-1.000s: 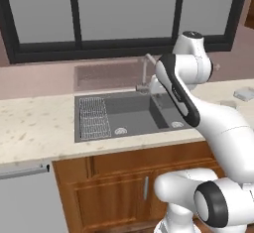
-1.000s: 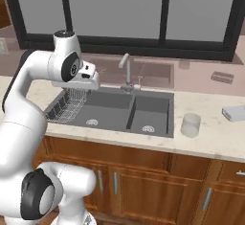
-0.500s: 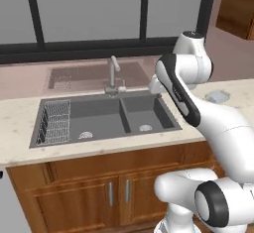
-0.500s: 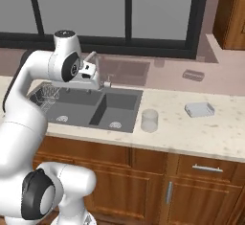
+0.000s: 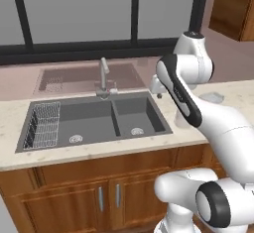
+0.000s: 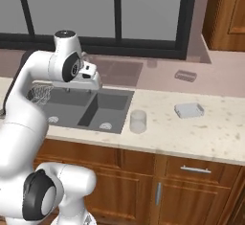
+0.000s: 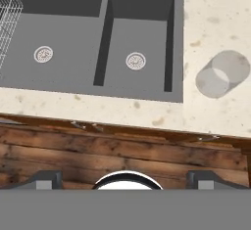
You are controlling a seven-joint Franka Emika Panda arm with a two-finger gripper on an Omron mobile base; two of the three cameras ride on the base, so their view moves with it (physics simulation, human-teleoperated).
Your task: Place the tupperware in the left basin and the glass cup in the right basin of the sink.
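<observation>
Beige stone counter, both views slid left since a second ago: base drove right. Left basin (image 6: 57, 106) and right basin (image 6: 107, 111) empty; glass cup (image 6: 138, 121) just beside the sink (image 5: 94, 123), tupperware (image 6: 189, 109) farther right. Gripper (image 6: 91, 78) open, holding nothing, raised in front of the sink. Both items now look reachable.

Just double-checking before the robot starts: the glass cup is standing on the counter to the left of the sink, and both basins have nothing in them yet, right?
Not quite. The glass cup stands on the counter to the right of the sink, just past the right basin, as the right base view shows. The rest holds: the left basin and the right basin have nothing in them yet.
</observation>
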